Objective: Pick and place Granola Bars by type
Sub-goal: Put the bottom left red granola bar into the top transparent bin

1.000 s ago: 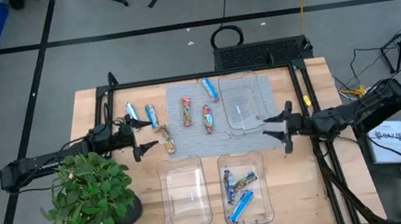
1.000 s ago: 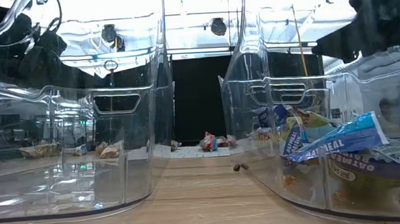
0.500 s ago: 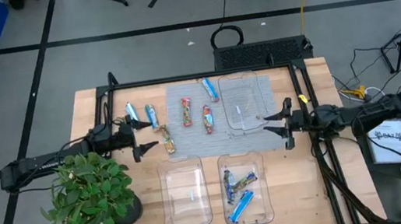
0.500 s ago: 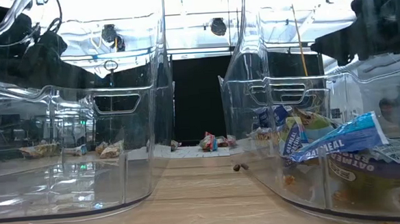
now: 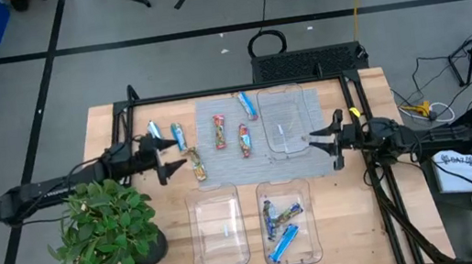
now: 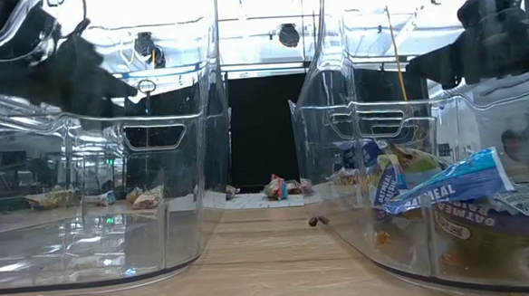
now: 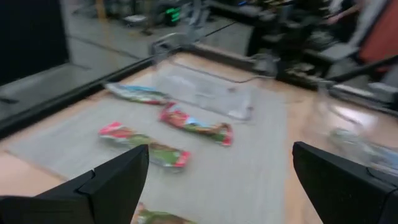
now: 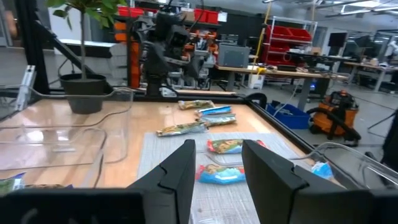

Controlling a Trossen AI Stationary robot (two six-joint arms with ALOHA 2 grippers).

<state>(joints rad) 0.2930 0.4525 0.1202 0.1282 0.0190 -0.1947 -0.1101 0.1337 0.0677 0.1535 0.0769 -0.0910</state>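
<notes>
Here the left gripper [image 5: 165,157] hovers with fingers spread wide, empty, just beside a tan-gold bar [image 5: 196,164] on the wooden surface [image 5: 106,132]. The right gripper [image 5: 327,142] hangs at the grey mat's [image 5: 222,166] right edge beside an empty clear tray [image 5: 285,120], fingers parted a little and holding nothing. Two red bars [image 5: 231,136] lie on the mat, blue bars [image 5: 167,134] sit left of it, and a near tray [image 5: 288,222] holds several blue bars.

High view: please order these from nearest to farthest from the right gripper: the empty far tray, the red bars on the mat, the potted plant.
From the right gripper:
1. Empty far tray, just beside it.
2. Red bars, mid-mat.
3. Potted plant, at the table's left near corner.
</notes>
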